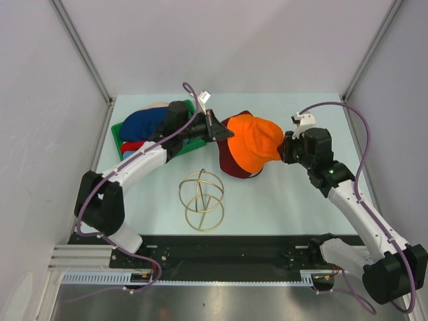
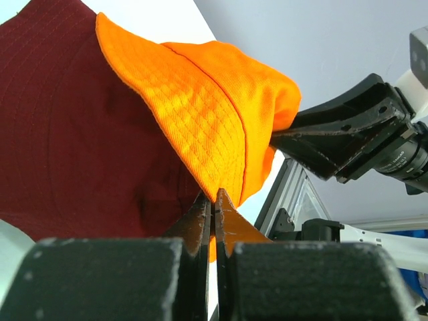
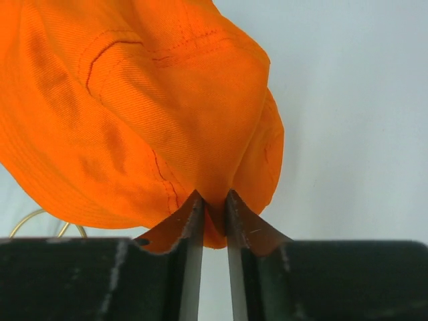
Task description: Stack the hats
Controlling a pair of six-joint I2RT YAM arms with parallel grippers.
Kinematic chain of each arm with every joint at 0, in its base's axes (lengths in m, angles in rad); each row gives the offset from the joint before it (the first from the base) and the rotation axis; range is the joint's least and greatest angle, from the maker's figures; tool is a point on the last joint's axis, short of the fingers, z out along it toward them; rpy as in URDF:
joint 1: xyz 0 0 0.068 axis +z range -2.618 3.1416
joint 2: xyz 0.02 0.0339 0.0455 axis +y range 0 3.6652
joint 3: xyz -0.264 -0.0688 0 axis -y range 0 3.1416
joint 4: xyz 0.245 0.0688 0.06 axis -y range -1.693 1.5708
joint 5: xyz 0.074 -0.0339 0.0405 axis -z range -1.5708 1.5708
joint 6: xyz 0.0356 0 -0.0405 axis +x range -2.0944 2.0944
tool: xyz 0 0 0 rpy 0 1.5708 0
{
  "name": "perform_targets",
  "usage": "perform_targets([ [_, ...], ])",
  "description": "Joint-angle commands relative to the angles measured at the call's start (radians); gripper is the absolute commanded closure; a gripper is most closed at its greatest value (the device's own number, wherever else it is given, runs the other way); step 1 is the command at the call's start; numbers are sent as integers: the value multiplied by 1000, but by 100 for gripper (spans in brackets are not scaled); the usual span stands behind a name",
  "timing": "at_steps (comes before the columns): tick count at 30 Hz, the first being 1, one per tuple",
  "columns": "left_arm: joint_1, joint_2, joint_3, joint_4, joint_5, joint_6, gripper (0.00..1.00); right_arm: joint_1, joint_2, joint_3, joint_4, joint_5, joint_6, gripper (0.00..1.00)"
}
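Left pincer (image 2: 212,199) and right pincer (image 3: 212,200) both pinch the orange hat (image 1: 254,140) mid-frame, so lower it level, centred over the maroon hat (image 1: 229,168).

Both arms reach inward, left claw (image 2: 212,200) and right claw (image 3: 212,202) facing each other, jaws pinched tight.

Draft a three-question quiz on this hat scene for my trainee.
1. True or false: seen from the top camera, the orange hat covers part of the maroon hat.
2. The left pincer and right pincer both grip: A) the maroon hat, B) the orange hat, C) nothing.
3. Fill the gap: the gold wire globe stands ___ the arms' bases than the hats do.
Key: 1 true; 2 B; 3 nearer.
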Motion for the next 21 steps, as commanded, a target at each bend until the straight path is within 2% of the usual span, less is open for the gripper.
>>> perform_targets([
  [1, 16, -37, 51, 7, 2, 35, 100, -11, 5, 27, 58, -26, -31, 84],
  [3, 16, -36, 63, 3, 1, 46, 100, -11, 8, 57, 21, 0, -34, 95],
  [5, 5, -36, 80, -23, -13, 66, 100, -11, -1, 110, -49, 47, -31, 100],
  [11, -28, -19, 129, -39, -18, 80, 100, -10, -55, 236, -201, 128, -46, 100],
  [18, -28, -17, 126, -25, -4, 81, 100, 3, -35, 314, -251, 138, -69, 100],
  [21, -24, -57, 117, -62, -54, 118, 100, 61, -9, 354, -261, 187, -82, 100],
])
